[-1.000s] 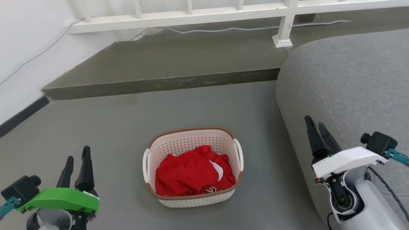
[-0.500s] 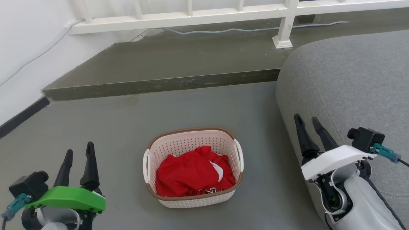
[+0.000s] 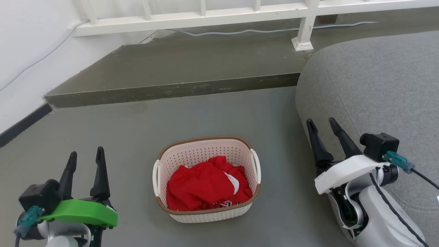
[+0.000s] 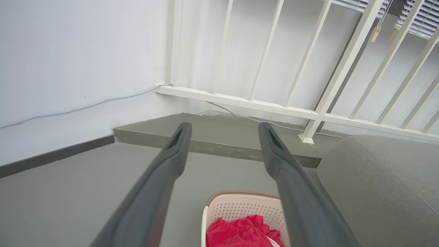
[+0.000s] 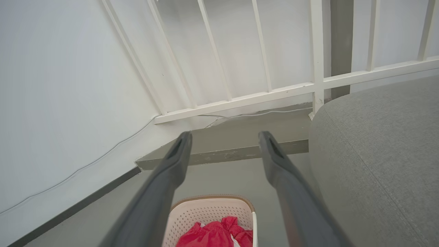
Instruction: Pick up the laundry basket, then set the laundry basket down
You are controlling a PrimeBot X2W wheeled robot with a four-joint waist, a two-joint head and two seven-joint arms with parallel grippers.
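On the left gripper [image 3: 86, 153], fingers spread apart, clasping nothing; off to the left of the laundry basket [image 3: 202, 153] and clear of it. On the right gripper [image 3: 321, 121], fingers likewise spread and empty; off to the right of the basket, level with its far rim, apart from it and close by the rounded end of a grey sofa [image 3: 370, 85], contact there not clear. Between the two, the basket itself, upright on the grey floor [image 3: 137, 130], brown rim uppermost, a crumpled red garment [image 3: 205, 185] inside. Past the basket's far rim, a raised grey step [image 3: 178, 68]; on the step, a white railing [image 3: 192, 19] and a pale cable [image 3: 240, 32]. Further left of the basket than the left gripper, a white wall [image 3: 20, 51] with a dark skirting strip [image 3: 24, 125].
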